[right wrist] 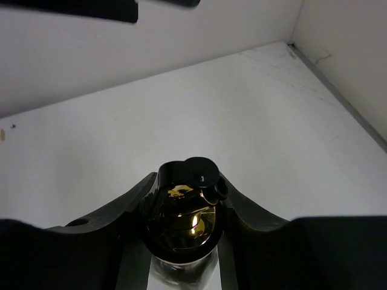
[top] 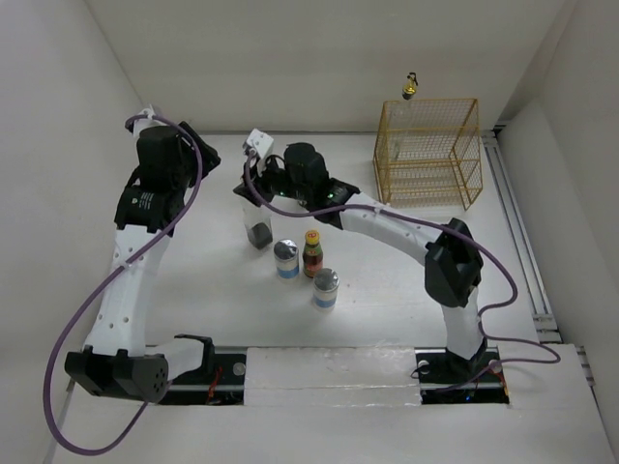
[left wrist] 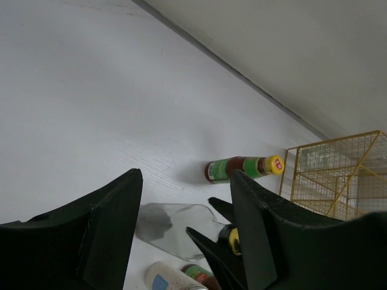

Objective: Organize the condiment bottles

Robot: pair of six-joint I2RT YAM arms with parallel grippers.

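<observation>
Right gripper [right wrist: 187,192]: pinching glass bottle [top: 258,229] by its gold pourer [right wrist: 181,226]. Left gripper [left wrist: 184,202]: spread, empty. Your risk: this high hold lets it swing and slip.

White table [top: 213,300]: taking soft, even light, showing faint shadows. Plain white walls: back wall [top: 319,58] and side walls [top: 39,145] closing it in. Yellow wire rack [top: 428,153]: standing at the far right corner. Grey metal track [top: 517,242]: running along the right edge.
</observation>
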